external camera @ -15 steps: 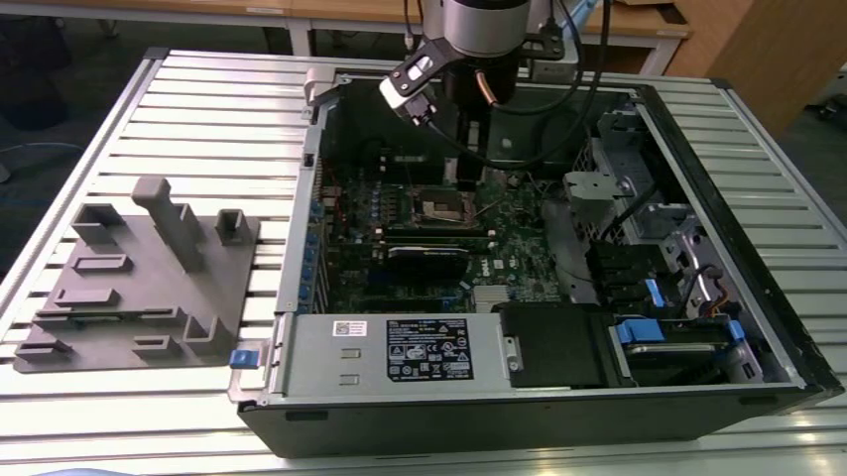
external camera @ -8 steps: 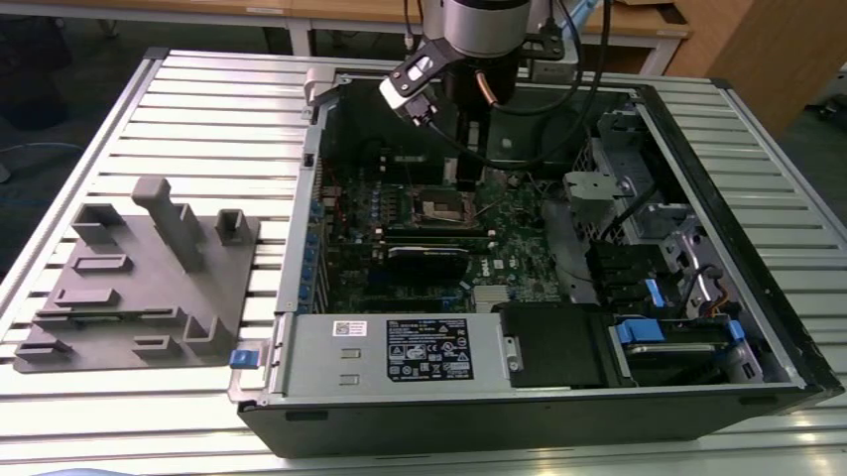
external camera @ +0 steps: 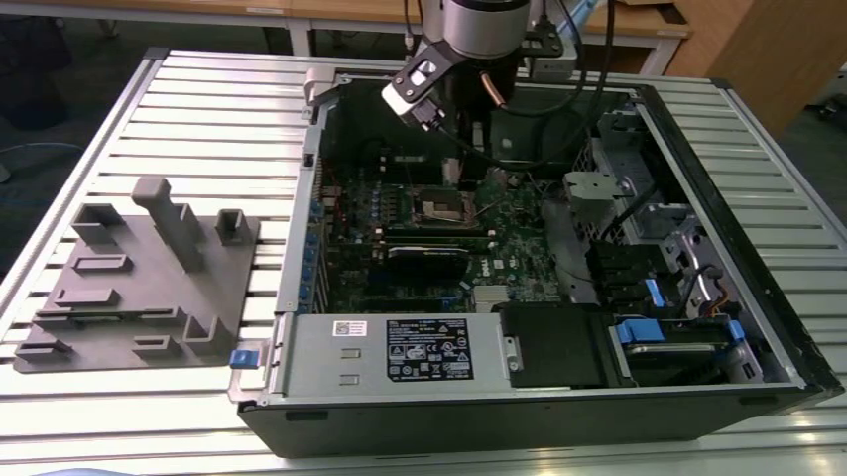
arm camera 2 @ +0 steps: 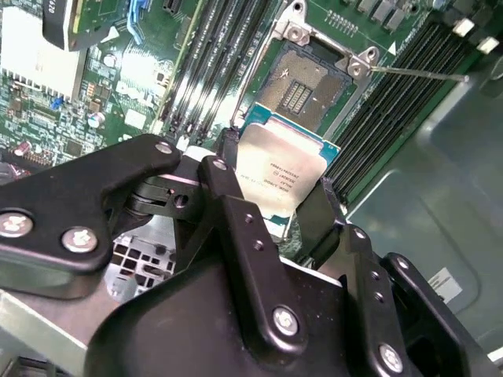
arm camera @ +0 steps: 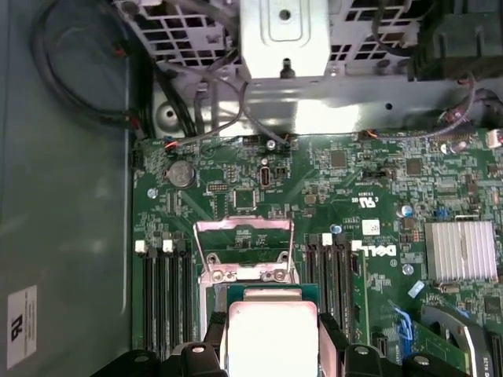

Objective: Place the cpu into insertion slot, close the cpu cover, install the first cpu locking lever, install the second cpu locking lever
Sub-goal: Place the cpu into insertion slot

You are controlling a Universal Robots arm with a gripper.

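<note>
The cpu (arm camera 2: pixel 284 174), a flat square chip with a dull silver top, is held by its two opposite edges in my gripper (arm camera 2: pixel 277 171), which is shut on it. In the first wrist view the cpu (arm camera: pixel 271 336) hangs between the black fingers (arm camera: pixel 212 342), just short of the insertion slot (arm camera: pixel 245 284) and above the board. The open insertion slot (arm camera 2: pixel 302 82) shows its bare contact field. The cpu cover (arm camera: pixel 244 236), a silvery frame, stands tipped up at the slot's far side. A thin locking lever (arm camera 2: pixel 416 73) sticks out sideways from the slot. In the exterior view my arm (external camera: pixel 477 35) reaches down into the case above the slot (external camera: pixel 443 205).
The open computer case (external camera: pixel 741 382) lies on a slatted metal table (external camera: pixel 198 109). Memory slots (arm camera: pixel 161 290) flank the socket on both sides. A finned heatsink (arm camera: pixel 460 251), a metal drive cage (arm camera: pixel 283 35) and a power supply (external camera: pixel 397 349) crowd the board. A grey fixture plate (external camera: pixel 139 278) lies outside at the exterior view's left.
</note>
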